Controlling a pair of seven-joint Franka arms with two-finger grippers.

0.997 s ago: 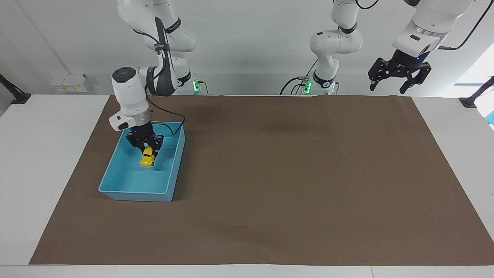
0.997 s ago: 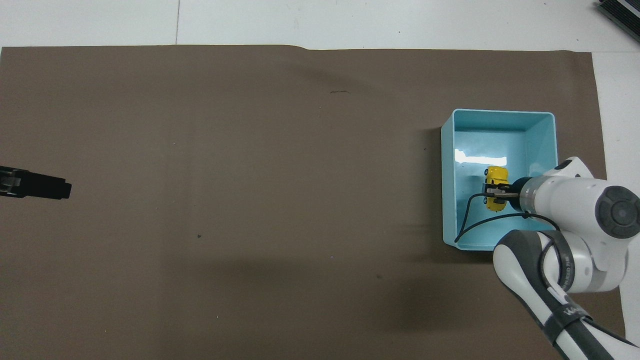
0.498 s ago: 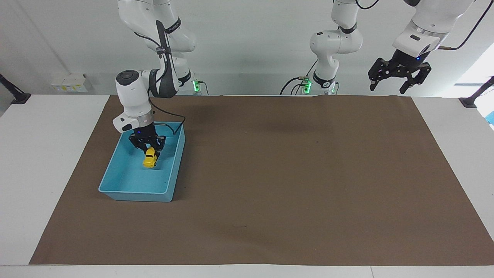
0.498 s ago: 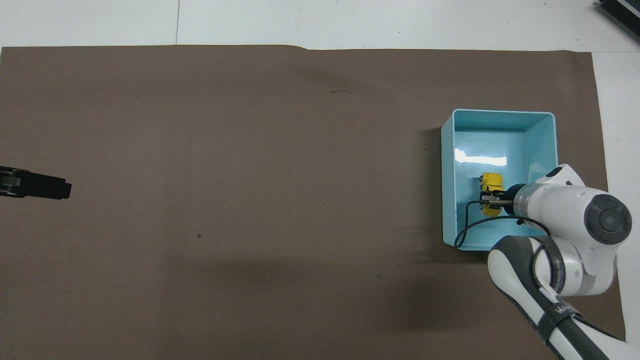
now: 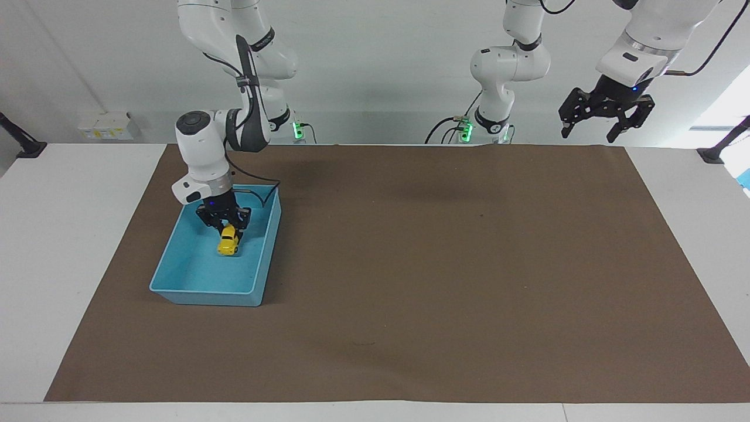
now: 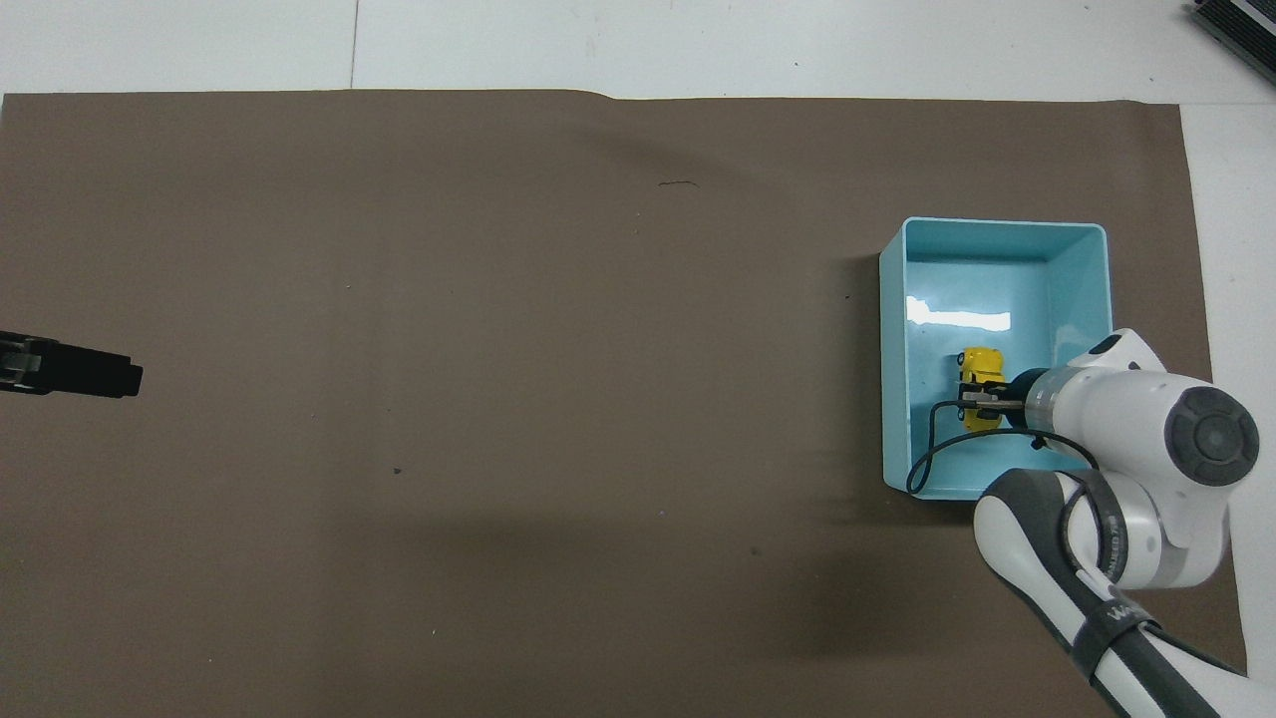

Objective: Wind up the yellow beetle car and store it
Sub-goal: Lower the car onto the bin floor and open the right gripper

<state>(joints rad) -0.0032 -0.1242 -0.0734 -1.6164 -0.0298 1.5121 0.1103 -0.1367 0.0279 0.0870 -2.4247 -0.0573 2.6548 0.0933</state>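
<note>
The yellow beetle car is inside the blue bin, low over its floor, toward the end of the bin nearer to the robots. My right gripper reaches down into the bin and is shut on the car. In the overhead view the car shows partly under the right gripper inside the bin. I cannot tell whether the car's wheels touch the bin's floor. My left gripper is open and empty, held high over the left arm's end of the table, where the arm waits.
A brown mat covers most of the white table. The bin stands on the mat at the right arm's end. The left gripper's tip shows at the edge of the overhead view.
My right gripper has lowered the yellow car deeper into the blue bin and shifted it slightly. The left arm has not moved.
</note>
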